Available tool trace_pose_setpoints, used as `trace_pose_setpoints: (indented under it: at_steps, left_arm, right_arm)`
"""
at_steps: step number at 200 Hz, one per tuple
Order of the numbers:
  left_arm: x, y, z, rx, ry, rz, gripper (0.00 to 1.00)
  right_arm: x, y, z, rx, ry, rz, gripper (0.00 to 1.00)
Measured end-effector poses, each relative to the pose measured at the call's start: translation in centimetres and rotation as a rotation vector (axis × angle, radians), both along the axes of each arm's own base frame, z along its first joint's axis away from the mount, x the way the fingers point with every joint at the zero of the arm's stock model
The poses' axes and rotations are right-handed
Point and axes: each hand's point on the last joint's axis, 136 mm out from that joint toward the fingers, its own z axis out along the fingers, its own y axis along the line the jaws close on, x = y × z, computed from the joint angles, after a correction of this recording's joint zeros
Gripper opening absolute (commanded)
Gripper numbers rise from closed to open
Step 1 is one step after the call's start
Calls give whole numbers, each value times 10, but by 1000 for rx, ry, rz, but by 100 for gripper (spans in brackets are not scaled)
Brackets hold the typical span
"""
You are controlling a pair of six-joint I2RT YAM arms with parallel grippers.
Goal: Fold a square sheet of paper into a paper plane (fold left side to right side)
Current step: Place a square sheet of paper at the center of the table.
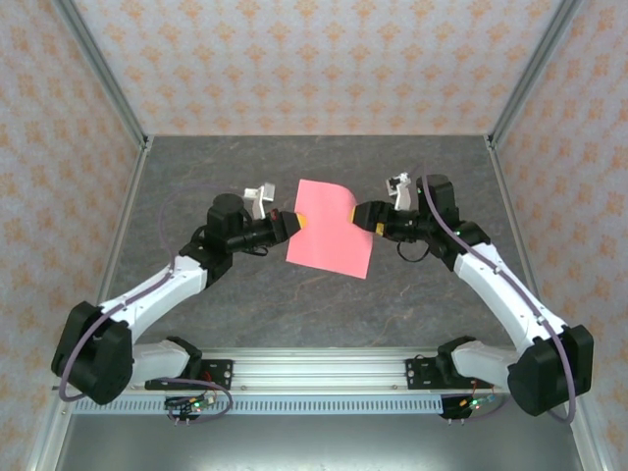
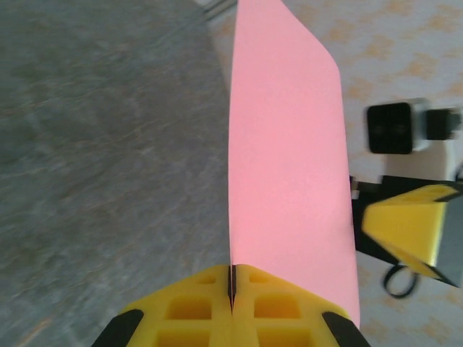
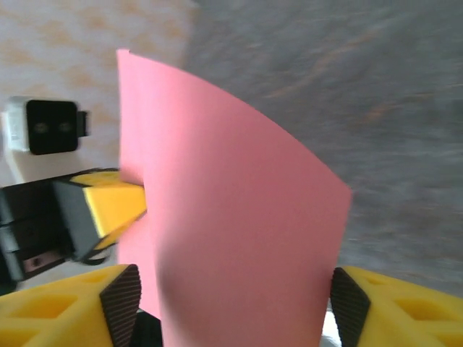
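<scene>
The left gripper (image 2: 232, 283) has its two yellow plastic fingers pressed together at the bottom edge, pinching the near edge of the square sheet of thin pink-red paper (image 2: 289, 166). The sheet runs away from the fingers to the top of the frame, curving to the right above the grey mottled tabletop (image 2: 101, 144). Just beside its right edge sits the right gripper (image 2: 402, 225), a yellow wedge on black parts, with a blurred white block-shaped wrist camera (image 2: 394, 128) above it. Behind them stands a pale wall with an orange pattern (image 2: 391, 43).

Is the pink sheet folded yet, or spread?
Spread, not folded: the thin pink-red square sheet of paper shows one bowed layer, no crease, pinched by the left gripper.
</scene>
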Motion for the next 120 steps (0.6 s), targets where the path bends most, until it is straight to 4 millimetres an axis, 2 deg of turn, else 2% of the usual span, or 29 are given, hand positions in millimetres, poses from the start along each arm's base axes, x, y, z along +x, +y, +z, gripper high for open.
trace_pose_setpoints:
  at_steps: [25,40,62,87,110,120]
  left_arm:
    - [8,10,-66,102,130,75,0]
    - [11,17,-102,167,198,111,0]
    - [14,27,-141,264,260,141,0]
    - [21,42,-165,321,302,176,0]
    - [28,57,-169,348,304,217,0]
    - [30,59,-169,355,297,219,0]
  right_arm:
    - [8,-19,-38,-149,57,-74,76]
    - [11,-24,-59,-197,94,-96,67]
    - [10,-27,-92,-231,174,-109,53]
    - [13,-23,-128,-237,265,-116,33]
    - [17,-12,-150,-224,323,-118,20]
    - [20,-5,-156,-216,328,-112,17]
